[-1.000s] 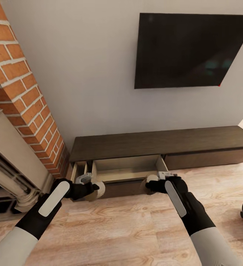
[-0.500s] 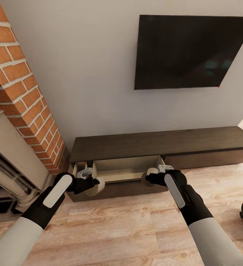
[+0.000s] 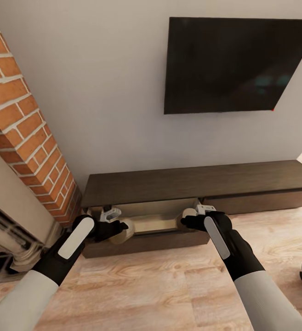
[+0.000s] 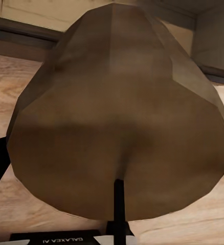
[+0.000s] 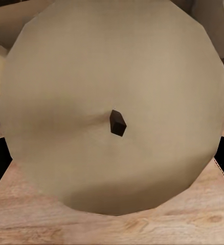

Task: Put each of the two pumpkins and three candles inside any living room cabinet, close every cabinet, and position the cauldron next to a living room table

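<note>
Beige drawer: open, lower centre; aim inside.
Left gripper: clamped on candle; carry it past the drawer front.
Right gripper: clamped on second candle; lower, then let go.

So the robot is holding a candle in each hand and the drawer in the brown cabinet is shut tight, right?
Not quite. The drawer in the cabinet is open, as the head view shows: its pale inside is visible. The rest holds: the left gripper holds a candle, and the right gripper holds another candle.
</note>
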